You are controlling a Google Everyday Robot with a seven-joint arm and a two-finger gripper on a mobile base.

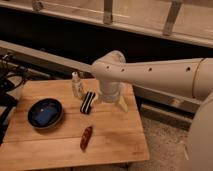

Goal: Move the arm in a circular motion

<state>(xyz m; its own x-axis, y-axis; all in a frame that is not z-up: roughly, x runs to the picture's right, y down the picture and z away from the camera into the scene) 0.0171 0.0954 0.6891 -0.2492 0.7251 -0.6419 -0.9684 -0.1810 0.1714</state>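
My white arm point(155, 72) reaches in from the right, over a wooden table point(115, 135). Its wrist turns down at the table's back edge. My gripper point(109, 102) hangs just above the back middle of the tabletop with its fingers spread apart and nothing between them. One pale fingertip point(123, 105) points down and to the right. The other finger sits next to a black object with white stripes point(88, 102), which lies just left of the gripper.
A dark bowl point(45, 113) holding something blue sits at the table's left. A small pale bottle point(76, 85) stands at the back, left of the gripper. A reddish-brown object point(86, 138) lies near the front. A dark ledge and railing run behind the table.
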